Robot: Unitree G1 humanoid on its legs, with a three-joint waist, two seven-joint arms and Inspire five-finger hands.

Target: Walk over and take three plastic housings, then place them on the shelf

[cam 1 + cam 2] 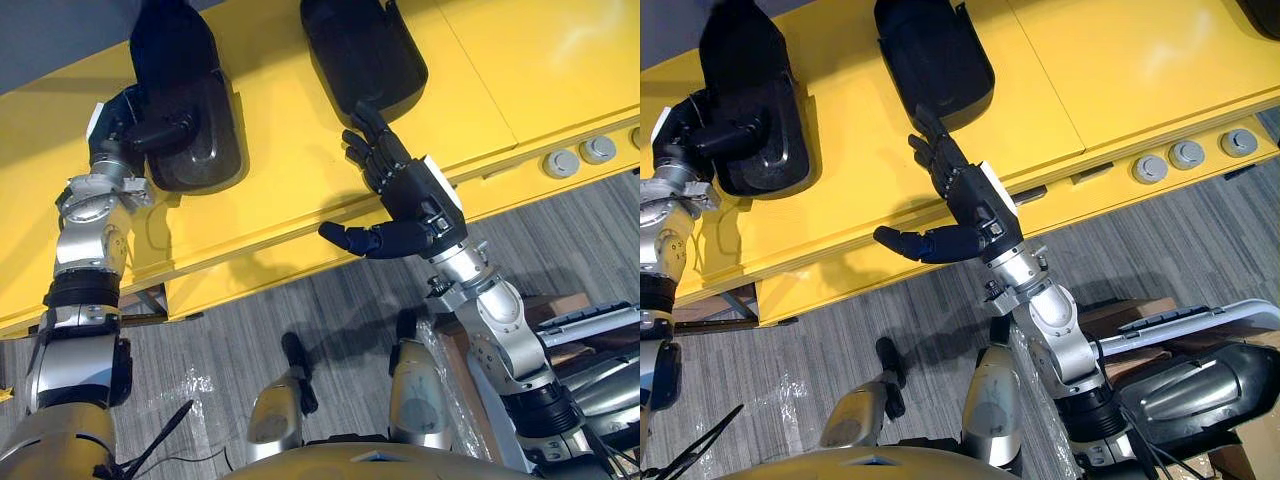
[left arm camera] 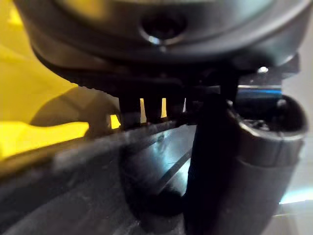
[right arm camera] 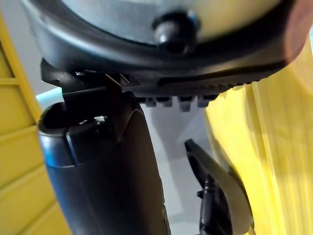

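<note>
- Grey striped carpet floor [image 1: 840, 320] lies nearest, below the front edge of the yellow shelf [image 1: 300, 150].
- On the floor side of the shelf, to its right, a third housing [image 1: 1200, 395] rests on a stack. It is dark, glossy and rounded.
- Right hand [image 1: 405, 190] is raised in front of the shelf's front edge with the palm showing. Its fingers [image 1: 365, 140] are straight and slightly spread, holding nothing, and the thumb [image 1: 350, 240] juts out sideways toward the shelf's left.
- Its fingertips reach the near rim of the right housing [image 1: 365, 50]; whether they touch it cannot be told.
- Left hand [image 1: 140, 130] is at the shelf's left end on a steeply raised silver forearm. It is at the left side rim of the left housing [image 1: 200, 140], with the thumb lying across the hollow inside.
- Both housings lie on the shelf's smooth, flat yellow top, well apart. Each is a black, shiny plastic shell, long with rounded ends and a hollow middle.
- Round grey knobs [image 1: 560, 163] sit in a row along the shelf's front edge, at its right.
</note>
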